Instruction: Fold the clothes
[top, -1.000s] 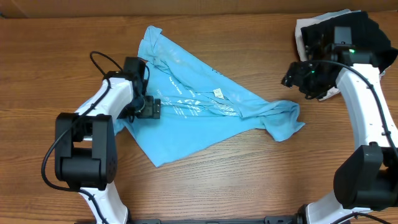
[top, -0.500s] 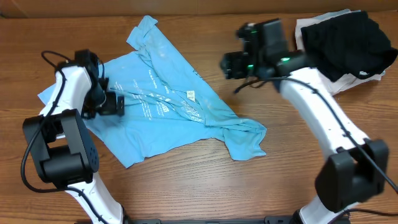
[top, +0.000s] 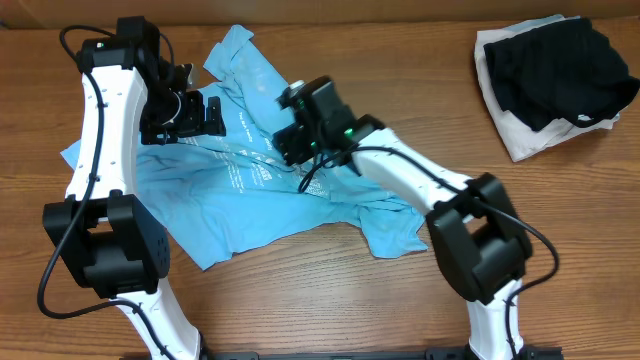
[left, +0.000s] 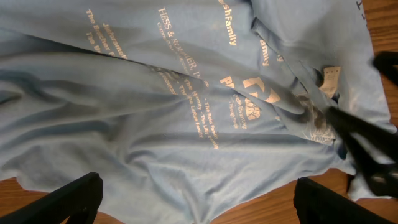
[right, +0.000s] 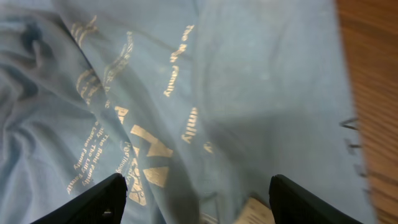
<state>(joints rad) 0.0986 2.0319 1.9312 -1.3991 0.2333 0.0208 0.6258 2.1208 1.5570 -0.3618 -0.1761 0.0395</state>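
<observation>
The clothes are a light blue T-shirt (top: 230, 200) lying crumpled on the left half of the table, white print facing up. My left gripper (top: 207, 115) hovers over its upper left part. In the left wrist view this gripper (left: 199, 211) is open, with printed cloth (left: 155, 124) spread below it and nothing between its fingers. My right gripper (top: 288, 148) hangs over the shirt's middle. In the right wrist view it (right: 202, 205) is open above the blue cloth (right: 249, 74), and a small white tag (right: 255, 211) lies between its fingertips.
A black garment (top: 555, 60) lies on a white one (top: 520, 140) at the back right corner. Bare wood (top: 520, 260) shows to the right of the shirt and along the front. The right arm (left: 364, 143) crosses the right side of the left wrist view.
The shirt has slid left across the table. My right arm swung from the back right to above the shirt's middle. My left gripper moved back and up over the shirt.
</observation>
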